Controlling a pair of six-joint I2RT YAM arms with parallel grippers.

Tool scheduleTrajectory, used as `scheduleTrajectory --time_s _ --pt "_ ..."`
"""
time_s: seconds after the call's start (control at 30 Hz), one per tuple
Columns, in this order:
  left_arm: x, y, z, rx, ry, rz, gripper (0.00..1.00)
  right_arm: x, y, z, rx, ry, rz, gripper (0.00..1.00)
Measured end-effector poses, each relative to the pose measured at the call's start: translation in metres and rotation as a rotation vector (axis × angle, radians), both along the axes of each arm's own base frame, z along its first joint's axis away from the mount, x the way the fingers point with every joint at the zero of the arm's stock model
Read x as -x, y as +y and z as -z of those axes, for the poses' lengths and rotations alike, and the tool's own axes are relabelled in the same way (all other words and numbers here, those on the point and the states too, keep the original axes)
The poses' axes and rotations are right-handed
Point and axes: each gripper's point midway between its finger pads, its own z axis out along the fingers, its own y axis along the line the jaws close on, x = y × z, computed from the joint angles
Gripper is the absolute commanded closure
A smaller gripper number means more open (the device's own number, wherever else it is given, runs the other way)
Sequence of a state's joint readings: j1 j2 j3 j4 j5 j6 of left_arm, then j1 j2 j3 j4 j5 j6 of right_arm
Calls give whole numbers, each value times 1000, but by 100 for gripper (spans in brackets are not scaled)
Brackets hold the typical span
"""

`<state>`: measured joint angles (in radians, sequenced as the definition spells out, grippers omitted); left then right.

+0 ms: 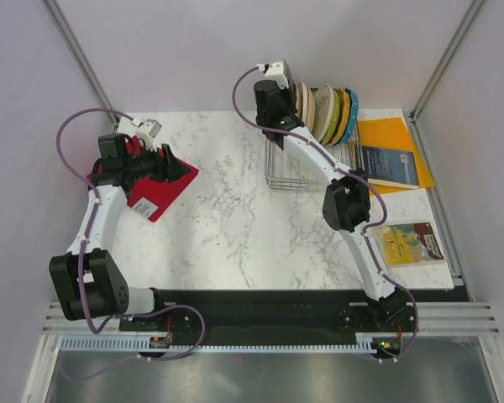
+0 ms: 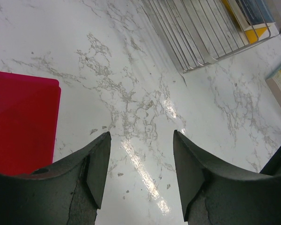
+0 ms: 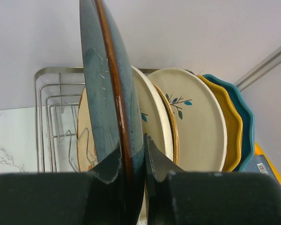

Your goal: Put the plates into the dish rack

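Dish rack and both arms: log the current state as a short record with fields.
left fingers: open, empty, over the marble table by the red mat
right fingers: shut on the dark speckled plate, held upright
dish rack: far right of the table, plates standing upright in it
behind the held plate: cream plates, one with a branch drawing, then a yellow plate and a teal plate
hidden: whether the held plate's lower edge sits in a slot
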<state>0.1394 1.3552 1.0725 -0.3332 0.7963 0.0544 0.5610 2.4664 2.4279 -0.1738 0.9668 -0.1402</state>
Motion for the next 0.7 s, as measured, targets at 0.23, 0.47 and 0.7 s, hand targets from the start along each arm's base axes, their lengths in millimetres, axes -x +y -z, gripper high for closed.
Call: scheduleTrajectory --time_s 0.23,0.47,0.7 --pt "0 0 0 0 0 0 37 1 4 0 2 0 -8 100" --pt "-2 0 4 1 7 0 37 3 8 0 4 1 -16 100" --pt "-3 1 9 3 19 0 37 2 10 2 3 3 -20 100"
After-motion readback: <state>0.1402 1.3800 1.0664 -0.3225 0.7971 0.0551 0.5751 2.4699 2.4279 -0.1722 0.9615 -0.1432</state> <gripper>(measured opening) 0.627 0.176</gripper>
